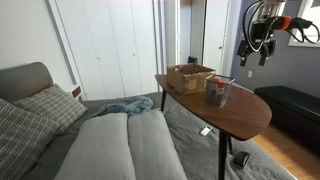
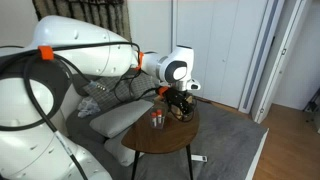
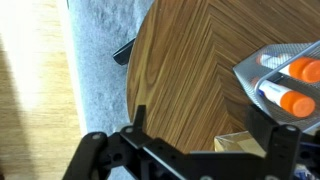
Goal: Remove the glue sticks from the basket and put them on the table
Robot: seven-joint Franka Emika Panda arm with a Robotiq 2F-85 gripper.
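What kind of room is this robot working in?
Likely a home living room or bedroom: a grey cushioned couch, white closet doors, and a small oval wooden table.

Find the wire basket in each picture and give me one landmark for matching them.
In an exterior view: the basket stands on the table, right of picture centre, beside a brown box.
In an exterior view: the basket is near picture centre, on the table.
Wrist view: the basket is at the right edge, glue sticks inside.
Shared landmark: the wooden table under it.
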